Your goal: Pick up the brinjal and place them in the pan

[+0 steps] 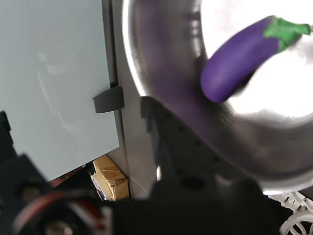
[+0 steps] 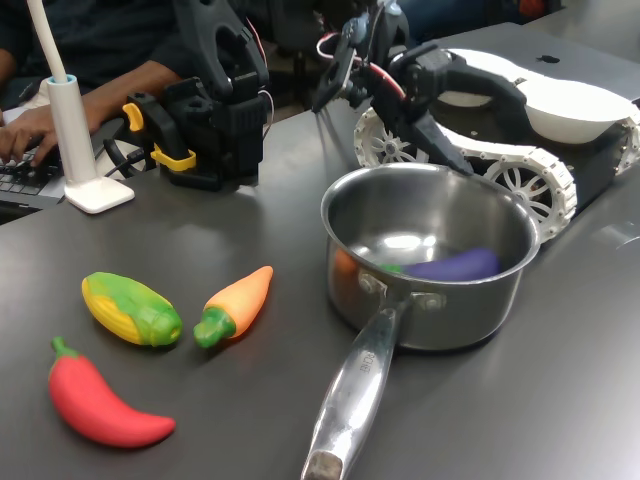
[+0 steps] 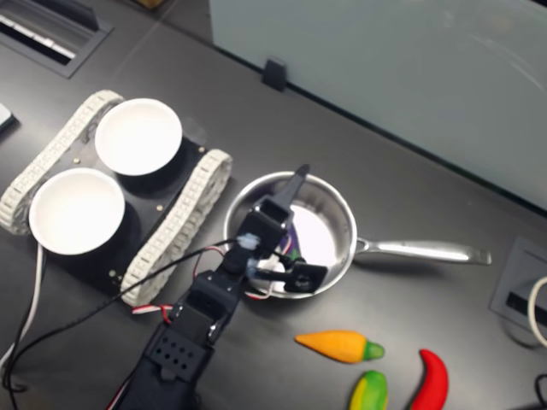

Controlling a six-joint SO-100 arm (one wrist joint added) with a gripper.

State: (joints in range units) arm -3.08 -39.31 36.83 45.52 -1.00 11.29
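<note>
- I'm seeing the pan (image 2: 430, 250) shining as polished metal, its inside throwing glare.
- The eggplant (image 1: 239, 58) is looking smooth, matt purple.
- The table (image 2: 560, 400) is showing dark and matt.
- The chili (image 2: 95, 405) is looking like matt red plastic.
- The bowls (image 3: 137, 135) are looking matt white.

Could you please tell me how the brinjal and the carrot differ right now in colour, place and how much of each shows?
The brinjal is purple with a green cap; the carrot is orange with a green end. The brinjal lies inside the pan; the carrot lies on the dark table outside it. In the first exterior view the pan wall hides part of the brinjal; the carrot shows whole. Both are elongated toy vegetables lying on their sides.
</note>
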